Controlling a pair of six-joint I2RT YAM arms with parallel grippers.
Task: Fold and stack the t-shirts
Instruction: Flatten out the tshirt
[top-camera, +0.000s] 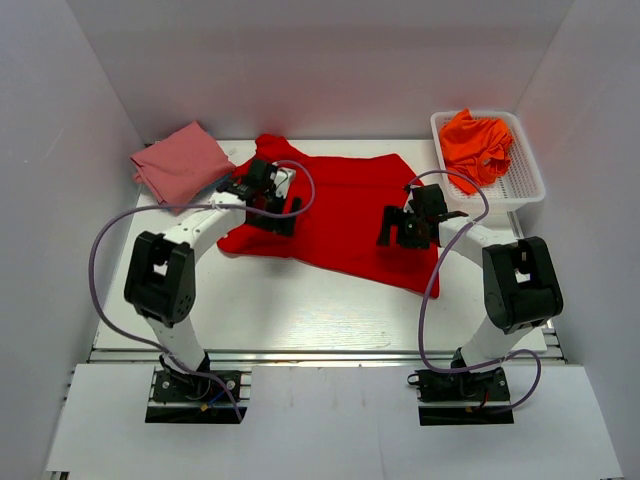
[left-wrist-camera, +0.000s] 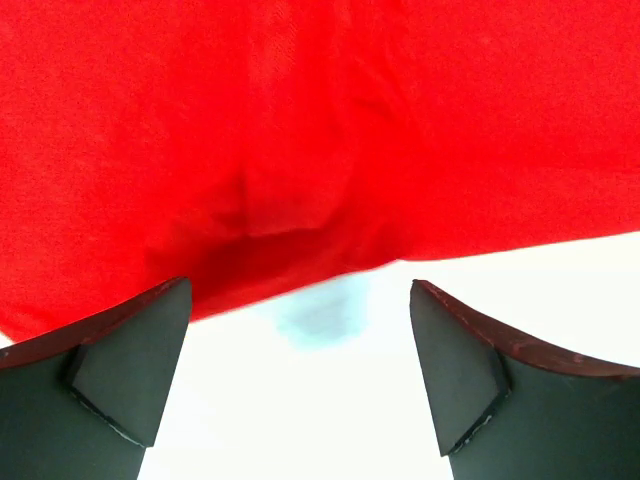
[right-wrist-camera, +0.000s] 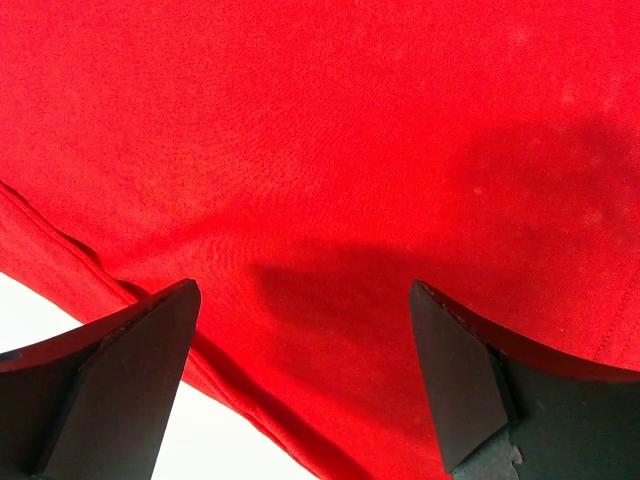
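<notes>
Red t-shirt (top-camera: 340, 215) lies flat mid table (top-camera: 300, 300), long axis slanting far-left to near-right; collar end can't tell. L gripper (left-wrist-camera: 300, 375) at its edge, R gripper (right-wrist-camera: 300, 375) over it — both spread wide.

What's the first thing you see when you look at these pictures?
The bright red t-shirt spread in the middle of the table, with the left gripper and right gripper over it, fingers open. A folded pink t-shirt lies at the far left, and orange t-shirts sit crumpled in a white basket at the far right.
</notes>
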